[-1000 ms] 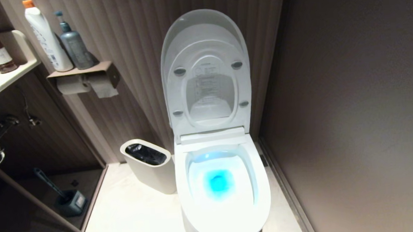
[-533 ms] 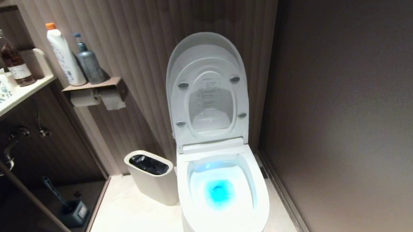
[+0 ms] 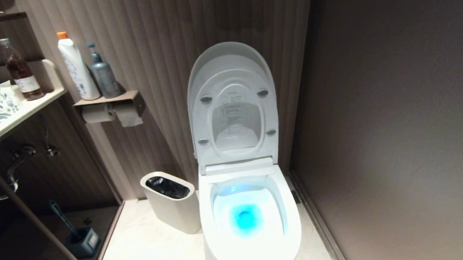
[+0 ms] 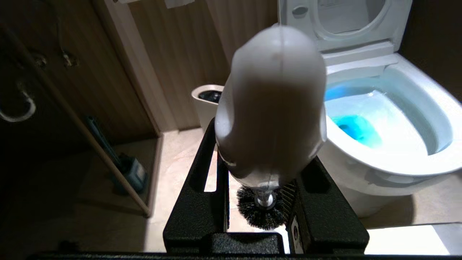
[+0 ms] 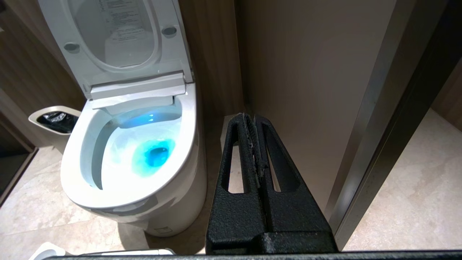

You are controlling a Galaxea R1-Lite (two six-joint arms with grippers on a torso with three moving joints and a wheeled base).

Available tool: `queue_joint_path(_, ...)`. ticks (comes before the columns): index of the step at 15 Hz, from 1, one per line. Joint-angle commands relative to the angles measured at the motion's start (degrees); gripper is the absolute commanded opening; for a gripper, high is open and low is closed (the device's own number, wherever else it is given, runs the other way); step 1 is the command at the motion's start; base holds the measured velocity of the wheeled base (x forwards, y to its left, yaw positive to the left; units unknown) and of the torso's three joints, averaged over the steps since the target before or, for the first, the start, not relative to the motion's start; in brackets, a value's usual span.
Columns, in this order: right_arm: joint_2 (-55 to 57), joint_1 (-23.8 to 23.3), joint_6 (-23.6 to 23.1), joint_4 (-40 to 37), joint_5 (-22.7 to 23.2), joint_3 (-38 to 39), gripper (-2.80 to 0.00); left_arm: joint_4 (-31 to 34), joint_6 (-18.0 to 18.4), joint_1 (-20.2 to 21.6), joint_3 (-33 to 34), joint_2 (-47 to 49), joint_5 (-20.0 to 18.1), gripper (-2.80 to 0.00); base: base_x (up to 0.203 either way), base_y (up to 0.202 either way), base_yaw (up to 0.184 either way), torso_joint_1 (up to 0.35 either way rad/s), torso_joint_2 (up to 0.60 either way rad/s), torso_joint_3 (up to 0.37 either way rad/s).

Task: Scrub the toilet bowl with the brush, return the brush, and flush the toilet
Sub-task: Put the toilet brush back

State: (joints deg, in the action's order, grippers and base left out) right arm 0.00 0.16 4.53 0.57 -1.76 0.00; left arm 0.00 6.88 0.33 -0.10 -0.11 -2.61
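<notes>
Two grippers to note, neither visible from your head view. Your left gripper (image 4: 265, 180) has its fingers (image 4: 202, 187) clamped on the brush (image 4: 270, 108): the white handle stands up between them toward the camera, and the black bristle head (image 4: 265, 213) hangs just past the fingers, pointing down at the pale floor (image 4: 180, 159). Off to one side of those fingers sits the bowl (image 4: 397, 159), near but not touching the bristles; lid and seat are up and blue water shows in the bottom. Beyond the fingers, against the wall, is the bin (image 4: 206, 103) with its black liner. Farther off on the other side of them, under the white counter, a blue-handled brush (image 4: 108, 144) leans in its holder.

Your right gripper (image 5: 254, 122) has its fingers (image 5: 236, 173) pressed together, holding nothing. It hangs over the floor between the bowl's base and the plain wall (image 5: 306, 72).

From the head view, you see the bowl (image 3: 251, 249) centred low, lid raised against the ribbed wall, bin (image 3: 172, 206) just beside it. A roll holder (image 3: 109, 109) carries two bottles (image 3: 77, 71); a third bottle (image 3: 21, 70) stands on the counter.
</notes>
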Motion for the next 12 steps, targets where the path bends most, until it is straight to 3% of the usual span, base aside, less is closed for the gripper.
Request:
queue_joint_path(1,0.0,0.0,0.0,0.0,0.0,0.0,-2.80,-0.2,-4.2,0.0,0.1,0.1,0.9,-2.80,0.000,0.000,0.000,0.000,0.00,0.000)
queue_joint_path(3,0.0,0.0,0.0,0.0,0.0,0.0,-2.80,-0.3,-5.6,0.0,0.1,0.1,2.3,-2.80,0.000,0.000,0.000,0.000,0.00,0.000)
queue_joint_path(12,0.1,0.0,0.0,0.0,0.0,0.0,-2.80,-0.3,-5.8,0.0,0.1,0.1,2.5,-2.80,0.000,0.000,0.000,0.000,0.00,0.000)
